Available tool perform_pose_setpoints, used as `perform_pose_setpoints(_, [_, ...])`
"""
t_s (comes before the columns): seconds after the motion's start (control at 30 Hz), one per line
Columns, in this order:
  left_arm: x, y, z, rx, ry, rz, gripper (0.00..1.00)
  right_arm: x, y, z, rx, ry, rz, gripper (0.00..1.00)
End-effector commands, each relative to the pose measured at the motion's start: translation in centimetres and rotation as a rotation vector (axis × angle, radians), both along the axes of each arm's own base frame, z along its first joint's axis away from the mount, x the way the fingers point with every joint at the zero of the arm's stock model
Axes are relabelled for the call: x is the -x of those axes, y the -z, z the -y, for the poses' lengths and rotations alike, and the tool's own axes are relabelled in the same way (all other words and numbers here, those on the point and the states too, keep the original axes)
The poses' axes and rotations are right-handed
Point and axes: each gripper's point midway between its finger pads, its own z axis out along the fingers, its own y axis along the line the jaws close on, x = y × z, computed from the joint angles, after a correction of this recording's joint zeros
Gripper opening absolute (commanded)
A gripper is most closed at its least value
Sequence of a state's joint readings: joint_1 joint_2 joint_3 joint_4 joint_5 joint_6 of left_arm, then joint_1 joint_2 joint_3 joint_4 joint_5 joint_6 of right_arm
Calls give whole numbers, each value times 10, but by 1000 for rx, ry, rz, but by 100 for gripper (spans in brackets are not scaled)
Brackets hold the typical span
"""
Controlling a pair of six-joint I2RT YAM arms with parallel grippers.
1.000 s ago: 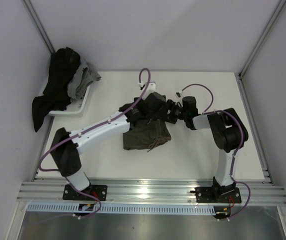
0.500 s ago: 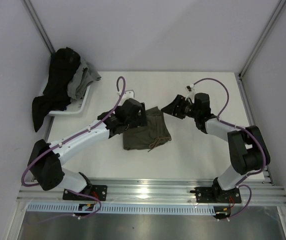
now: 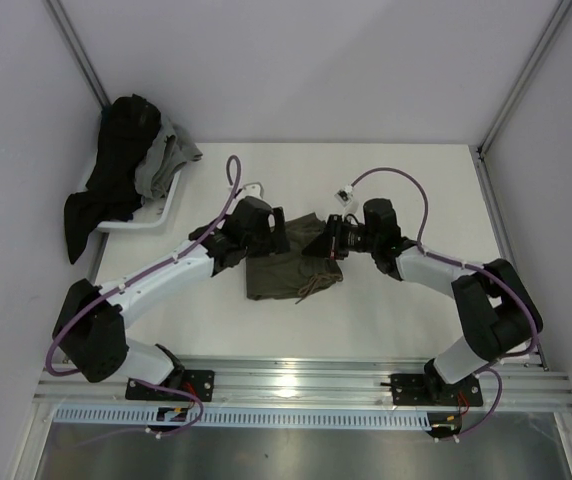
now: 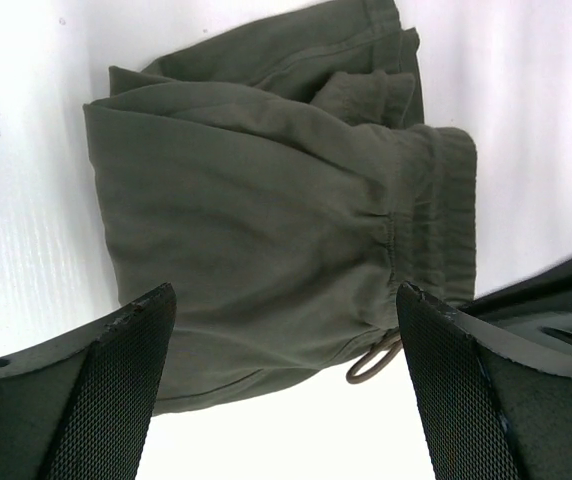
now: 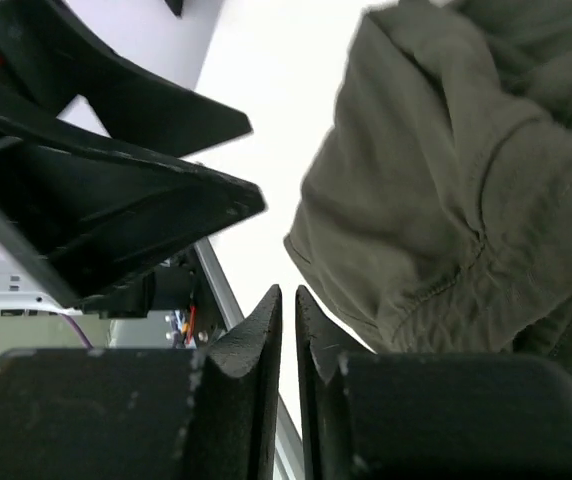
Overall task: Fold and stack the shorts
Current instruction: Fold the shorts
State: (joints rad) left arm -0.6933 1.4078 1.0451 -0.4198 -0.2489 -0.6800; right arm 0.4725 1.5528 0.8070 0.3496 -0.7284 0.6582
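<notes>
A white desk (image 3: 406, 190) is seen from above, with two black-and-white robot arms reaching in from its near edge. The olive-green shorts (image 3: 291, 272) lie at the middle of the desk, folded into a compact, roughly square bundle. The waistband (image 4: 431, 220) is doubled over on one side, and a loop of drawstring (image 4: 371, 362) pokes out at its edge.

The left hand (image 3: 269, 238) is held over the far left part of the bundle. Its two fingers are spread wide and no cloth is gripped.

The right hand (image 3: 320, 244) is placed at the far right corner of the shorts, with its fingers pressed almost together. In the wrist view only a thin slit is left between them, and no fabric is seen caught in it.

At the far left corner of the desk, a heap of dark clothes (image 3: 116, 170) is draped over a white tray (image 3: 166, 212).

The folding step is judged to be nearly done. Next, the bundle would need to be gripped at an edge, through all its layers, so that the fold is kept while it is carried to a stack. Where that stack is meant to go cannot be told.
</notes>
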Motion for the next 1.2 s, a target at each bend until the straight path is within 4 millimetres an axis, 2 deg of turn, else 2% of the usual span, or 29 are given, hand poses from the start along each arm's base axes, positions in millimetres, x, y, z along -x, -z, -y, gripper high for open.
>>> perform_pose_setpoints(0.0, [-2, -14, 8, 53, 58, 49, 91, 3, 28, -4, 15, -32, -61, 11])
perform_pose_setpoints(0.03, [0, -6, 8, 46, 70, 35, 91, 2, 37, -3, 23, -26, -77, 11])
perform_pose_setpoints(0.1, [-2, -3, 14, 62, 91, 49, 91, -4, 54, 5, 36, 5, -102, 10])
perform_pose_setpoints(0.13, [0, 7, 17, 69, 109, 39, 91, -6, 72, 8, 53, 21, -150, 10])
perform_pose_setpoints(0.2, [4, 18, 21, 74, 143, 29, 89, -13, 87, 15, 60, 51, -179, 8])
perform_pose_setpoints(0.23, [6, 23, 25, 92, 162, 32, 89, -14, 100, 17, 74, 57, -213, 8])
perform_pose_setpoints(0.33, [10, 40, 21, 80, 156, 17, 89, -19, 128, 24, 126, 104, -274, 7])
perform_pose_setpoints(0.37, [12, 46, 20, 71, 159, 7, 89, -20, 131, 23, 129, 107, -279, 6])
perform_pose_setpoints(0.43, [13, 52, 19, 61, 161, 2, 89, -22, 131, 23, 120, 108, -281, 7])
perform_pose_setpoints(0.53, [15, 59, 17, 19, 163, 1, 89, -26, 117, 18, 87, 101, -265, 7])
perform_pose_setpoints(0.67, [20, 63, 19, -48, 168, 10, 89, -34, 82, 11, 67, 99, -213, 8])
perform_pose_setpoints(0.7, [21, 65, 19, -62, 166, 8, 89, -42, 66, 8, 55, 98, -175, 8])
perform_pose_setpoints(0.83, [25, 68, 19, -92, 158, 16, 89, -55, 45, -1, 35, 86, -146, 9])
perform_pose_setpoints(0.93, [27, 67, 17, -145, 135, 42, 89, -62, 45, -8, 29, 82, -151, 9])
perform_pose_setpoints(0.97, [33, 69, 18, -182, 145, 42, 89, -63, 46, -11, 26, 78, -152, 9])
perform_pose_setpoints(1.0, [30, 65, 16, -209, 122, 64, 89, -65, 55, -12, 32, 77, -169, 9])
perform_pose_setpoints(1.07, [34, 73, 16, -251, 125, 46, 89, -72, 63, -15, 36, 84, -173, 9])
perform_pose_setpoints(1.1, [34, 76, 16, -261, 125, 43, 89, -76, 78, -14, 50, 101, -196, 9])
perform_pose_setpoints(1.17, [36, 84, 17, -279, 130, 31, 88, -86, 89, -13, 54, 121, -210, 9])
